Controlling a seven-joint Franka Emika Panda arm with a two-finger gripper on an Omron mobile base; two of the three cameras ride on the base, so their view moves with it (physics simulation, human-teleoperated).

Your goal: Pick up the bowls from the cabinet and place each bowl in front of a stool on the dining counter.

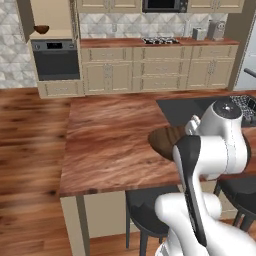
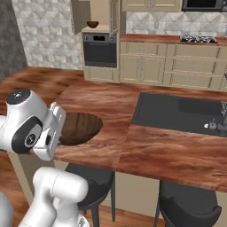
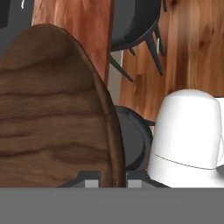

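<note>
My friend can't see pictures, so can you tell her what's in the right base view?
The white robot arm holds a wide brown wooden bowl low over the dining counter, just above a black stool. A second bowl sits far off in the open cabinet above the oven. A black sink is set in the counter.
</note>
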